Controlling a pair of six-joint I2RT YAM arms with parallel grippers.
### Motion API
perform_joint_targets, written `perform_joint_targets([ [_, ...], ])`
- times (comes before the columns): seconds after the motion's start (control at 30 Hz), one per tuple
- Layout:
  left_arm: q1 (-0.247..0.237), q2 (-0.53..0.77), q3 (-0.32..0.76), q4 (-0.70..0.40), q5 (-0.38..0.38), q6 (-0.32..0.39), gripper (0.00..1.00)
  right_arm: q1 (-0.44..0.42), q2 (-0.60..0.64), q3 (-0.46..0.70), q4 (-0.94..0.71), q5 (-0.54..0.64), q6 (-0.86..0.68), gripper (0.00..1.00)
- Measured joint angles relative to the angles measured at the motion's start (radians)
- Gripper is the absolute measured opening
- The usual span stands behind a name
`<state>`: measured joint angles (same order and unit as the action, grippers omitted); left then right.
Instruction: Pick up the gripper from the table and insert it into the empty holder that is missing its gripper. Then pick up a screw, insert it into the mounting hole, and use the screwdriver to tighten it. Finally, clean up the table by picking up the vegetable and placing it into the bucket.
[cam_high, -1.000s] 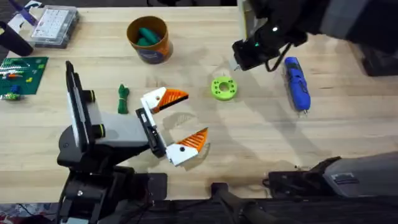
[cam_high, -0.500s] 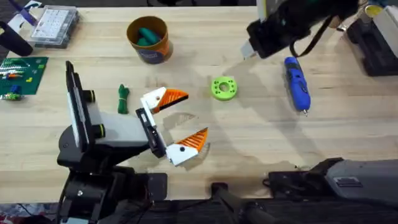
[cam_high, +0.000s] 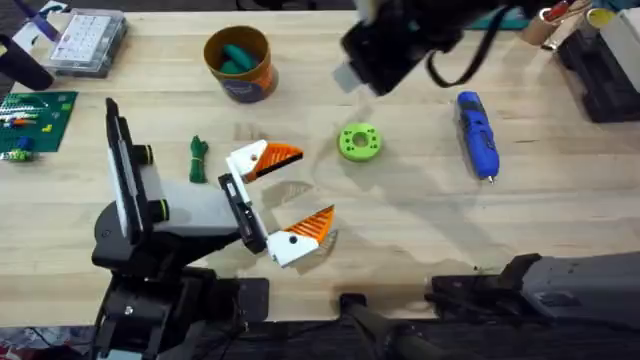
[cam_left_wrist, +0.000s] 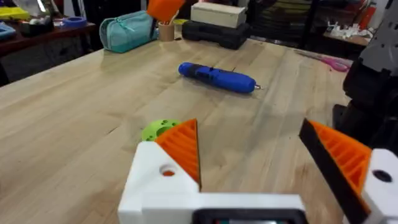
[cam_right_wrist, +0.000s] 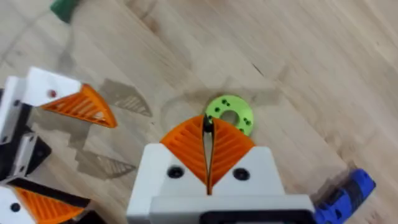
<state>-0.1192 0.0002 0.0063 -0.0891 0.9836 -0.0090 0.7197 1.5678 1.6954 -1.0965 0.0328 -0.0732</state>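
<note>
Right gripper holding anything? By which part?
A small dark piece, likely a screw, pinched at the tip of the right gripper, fingers shut; which end cannot be told.

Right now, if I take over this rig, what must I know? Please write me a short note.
Left tool: open, holding nothing.
Right tool: raised over the light wooden table, shut on a small dark piece, perhaps a screw.
Done, it seems: two white plastic finger pieces with orange ribbed tips sit on the grey-and-black holder body.
The blue pen-shaped screwdriver lies untouched on the table.
The dark green knotted vegetable lies beside the holder, not in the round orange bucket.
Left: insert the screw, tighten it, bin the vegetable.
</note>
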Motion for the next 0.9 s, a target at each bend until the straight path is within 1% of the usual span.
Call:
perform_joint_targets([
  [0.1,0.000,0.000,0.000,0.000,0.000,0.000,0.986,0.078,0.073,0.084,-0.005,0.000,-0.008,0.007],
  [0.2,0.000,0.000,0.000,0.000,0.000,0.000,0.986,0.128,0.103,0.142,-0.024,0.000,-0.014,0.007],
  [0.27,0.000,0.000,0.000,0.000,0.000,0.000,0.986,0.176,0.103,0.166,-0.052,-0.001,-0.028,0.007],
  [0.4,0.000,0.000,0.000,0.000,0.000,0.000,0.986,0.219,0.103,0.177,-0.078,-0.028,-0.048,0.007],
  [0.53,0.000,0.000,0.000,0.000,0.000,0.000,0.986,0.236,0.103,0.177,-0.089,-0.069,-0.064,0.007],
  [0.7,0.000,0.000,0.000,0.000,0.000,0.000,0.986,0.235,0.112,0.182,-0.097,-0.085,-0.069,0.007],
  [0.9,0.000,0.000,0.000,0.000,0.000,0.000,0.986,0.236,0.178,0.241,-0.135,-0.092,-0.070,0.007],
])
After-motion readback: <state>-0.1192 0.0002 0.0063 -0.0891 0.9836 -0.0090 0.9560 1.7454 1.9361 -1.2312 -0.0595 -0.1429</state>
